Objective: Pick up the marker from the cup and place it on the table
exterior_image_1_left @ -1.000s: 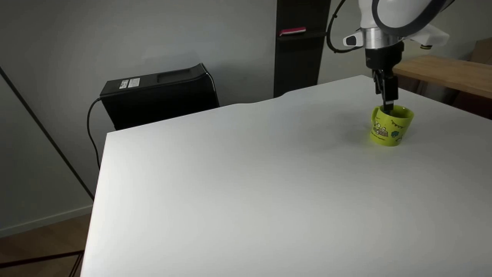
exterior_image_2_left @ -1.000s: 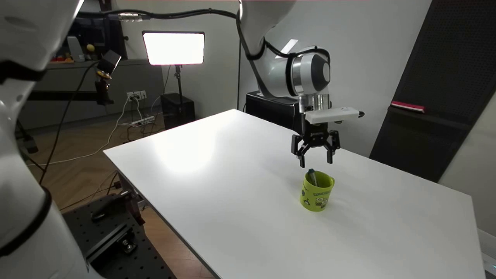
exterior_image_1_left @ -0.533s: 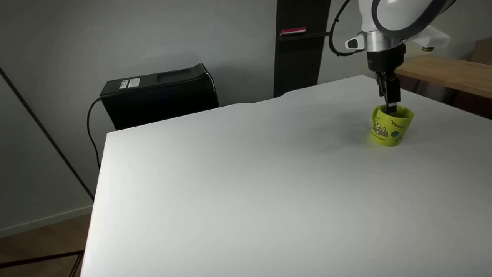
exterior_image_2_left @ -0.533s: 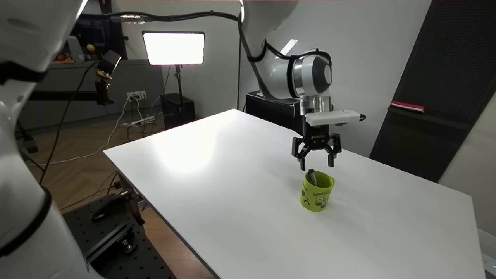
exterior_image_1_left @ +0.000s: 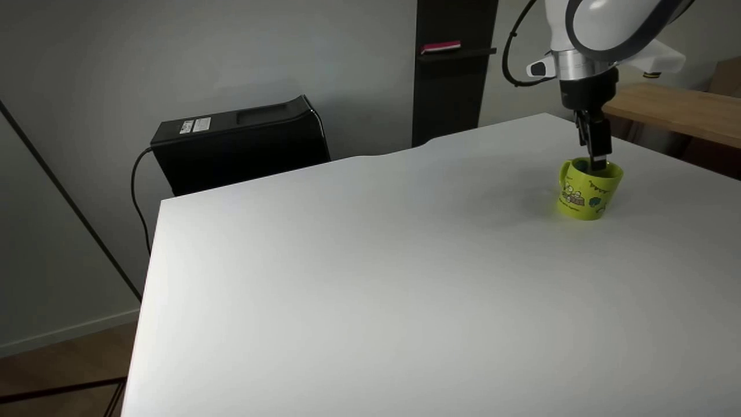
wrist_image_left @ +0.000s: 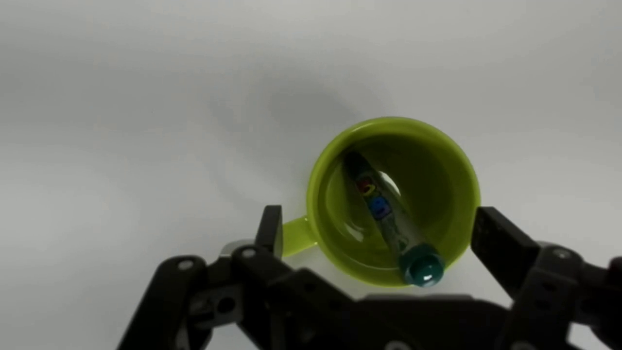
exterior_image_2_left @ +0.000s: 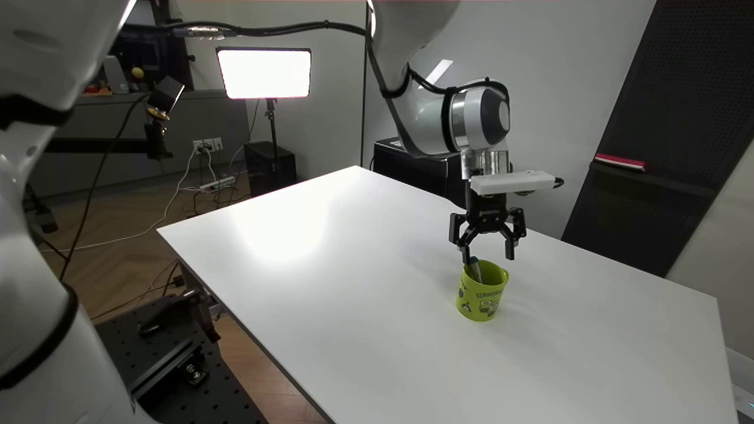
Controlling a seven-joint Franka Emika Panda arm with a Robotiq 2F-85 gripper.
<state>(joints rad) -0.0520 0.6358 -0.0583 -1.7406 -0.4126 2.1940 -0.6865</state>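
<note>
black two-fingered end effector [exterior_image_2_left: 488, 255] hangs spread and empty just above the lime-green, glossy round mug [exterior_image_2_left: 478, 304]; the slim, teal-capped marker [wrist_image_left: 389, 216] leans inside. judged risk: off-centre descent strikes and tips the mug.

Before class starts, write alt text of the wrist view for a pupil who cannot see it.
A slim marker with a teal end leans inside a round, glossy yellow-green mug, seen from above on a white table. The open black two-fingered gripper shows along the bottom edge, jaws spread, gripping nothing.
</note>
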